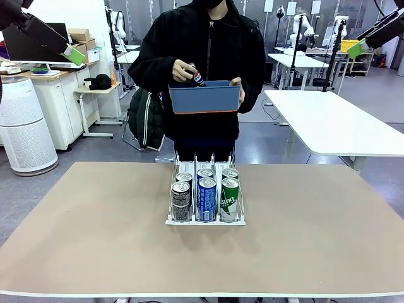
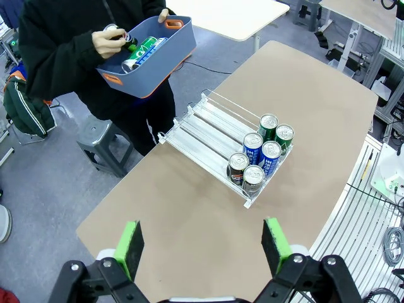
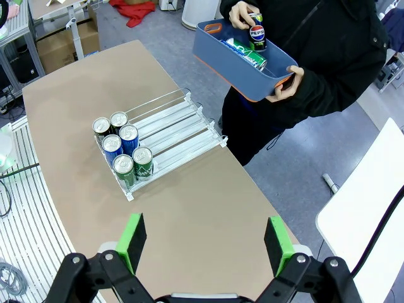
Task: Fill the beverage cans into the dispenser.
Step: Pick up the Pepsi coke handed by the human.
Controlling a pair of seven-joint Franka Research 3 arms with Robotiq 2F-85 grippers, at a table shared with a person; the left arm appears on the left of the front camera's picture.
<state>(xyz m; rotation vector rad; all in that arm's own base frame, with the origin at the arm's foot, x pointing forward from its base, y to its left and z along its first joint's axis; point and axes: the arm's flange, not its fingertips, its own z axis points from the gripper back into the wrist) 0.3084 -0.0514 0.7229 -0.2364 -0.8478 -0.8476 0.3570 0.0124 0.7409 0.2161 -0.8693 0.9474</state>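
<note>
Front view: bin hides its cans; left claw, right claw gape empty

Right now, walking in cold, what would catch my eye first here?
Six cans stand two deep in a wire dispenser at the middle of the table. Behind it a person holds a blue bin of more cans, one hand gripping a Pepsi can. The left gripper and right gripper hover open, high overhead.
</note>
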